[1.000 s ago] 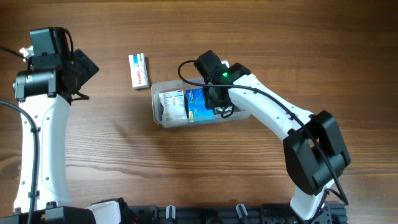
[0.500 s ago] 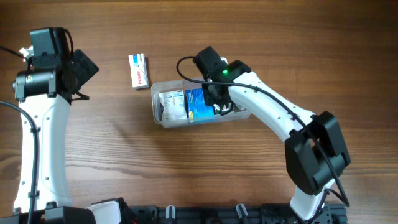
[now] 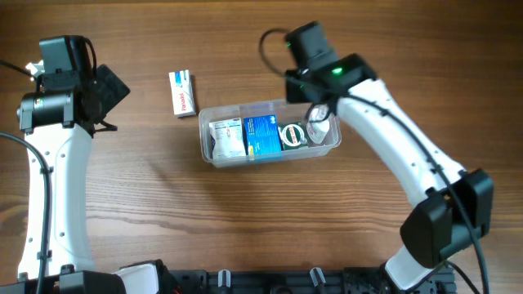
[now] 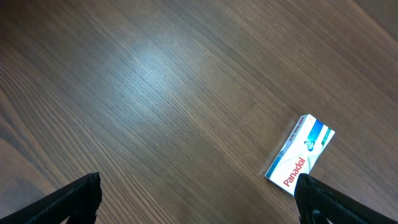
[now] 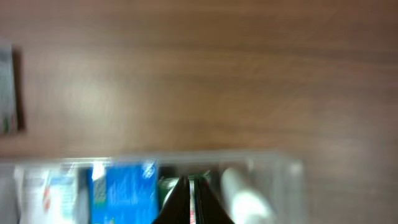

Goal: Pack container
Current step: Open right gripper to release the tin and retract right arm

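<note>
Right jaws nearly closed, empty, over the container's far rim; left jaws wide, well left of it. Container sits mid-tabletop, a Panadol box near its far-left corner.

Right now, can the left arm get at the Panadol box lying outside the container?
Probably yes. The Panadol box lies alone on bare wood near the open left gripper, with nothing between them.

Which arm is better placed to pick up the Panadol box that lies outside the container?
Left. The Panadol box lies left of the container, on the side of the left gripper, with one of its open fingers near it in the wrist view. The right gripper is at the container's far rim, farther away.
</note>
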